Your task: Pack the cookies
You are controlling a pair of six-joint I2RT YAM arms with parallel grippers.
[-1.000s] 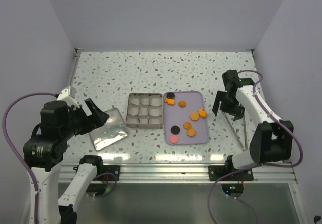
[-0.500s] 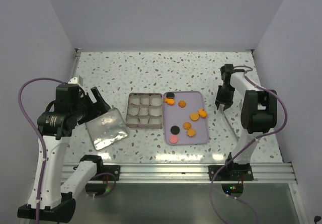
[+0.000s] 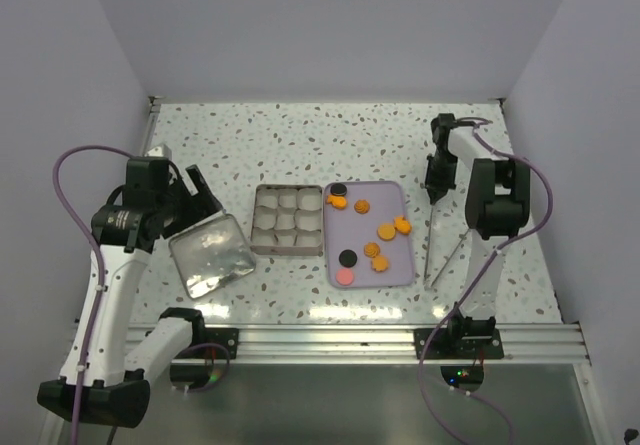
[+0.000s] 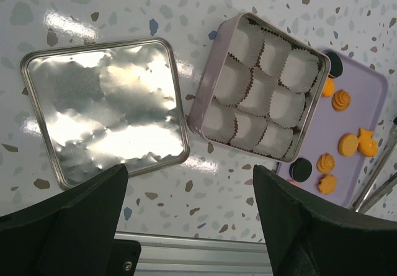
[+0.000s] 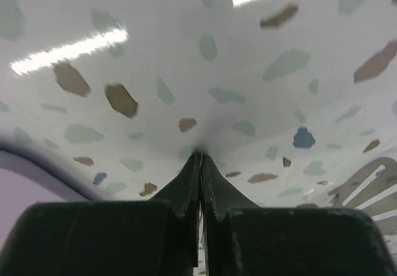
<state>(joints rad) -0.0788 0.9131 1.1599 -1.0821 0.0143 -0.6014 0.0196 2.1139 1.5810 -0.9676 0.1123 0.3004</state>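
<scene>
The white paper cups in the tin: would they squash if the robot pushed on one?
Probably: the paper cups look thin and pleated, so likely light and easily crushed. Packed wall to wall in the tin, they likely would not slide or tip much.

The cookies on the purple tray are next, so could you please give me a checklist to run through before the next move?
1. Tin open, lid off beside it: ok.
2. All nine paper cups empty: ok.
3. Cookies reachable, loose on the tray: ok.
4. Left gripper open and empty: ok.
5. Right gripper ready to pick: not ok; shut, tips against the table.
6. Tongs held by it: cannot tell.
</scene>
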